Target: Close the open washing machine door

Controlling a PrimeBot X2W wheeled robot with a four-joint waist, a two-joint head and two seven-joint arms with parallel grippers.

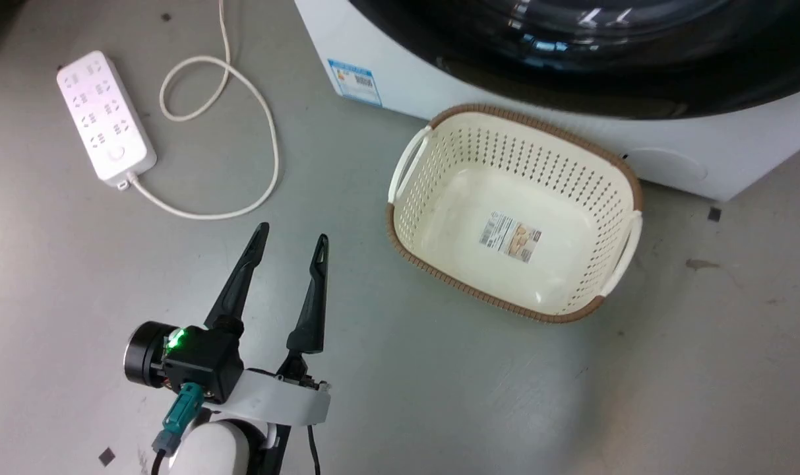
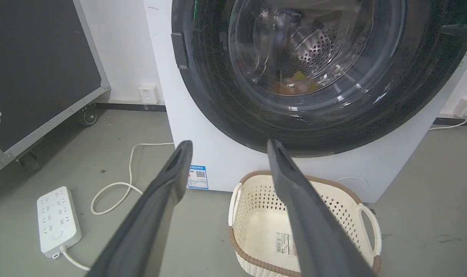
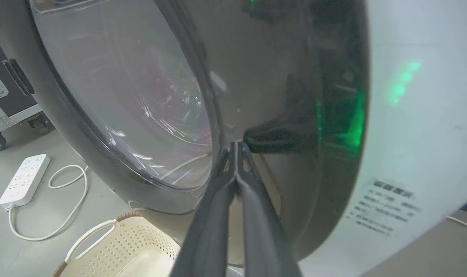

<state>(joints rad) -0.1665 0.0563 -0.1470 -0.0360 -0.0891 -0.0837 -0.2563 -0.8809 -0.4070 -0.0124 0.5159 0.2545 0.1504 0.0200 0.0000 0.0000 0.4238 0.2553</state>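
Note:
The washing machine door (image 2: 214, 111), a wide black frame around a bulging clear window, lies against the white machine front (image 2: 191, 127) with no gap that I can see. In the head view the door (image 1: 637, 92) sits at the top edge. Seen from the right wrist, the door (image 3: 279, 69) is very close. My right gripper (image 3: 237, 144) is shut with nothing in it, and its tips touch the glossy black frame beside the glass. My left gripper (image 1: 292, 232) hangs open over the floor, left of the basket and apart from the machine. In its own wrist view the left gripper (image 2: 229, 143) points at the door.
A cream laundry basket (image 1: 611, 165) with a brown rim stands on the floor right before the machine. A white power strip (image 1: 106, 119) and its looped cable (image 1: 268, 132) lie at the left. A black wheeled case (image 2: 37, 69) stands further left.

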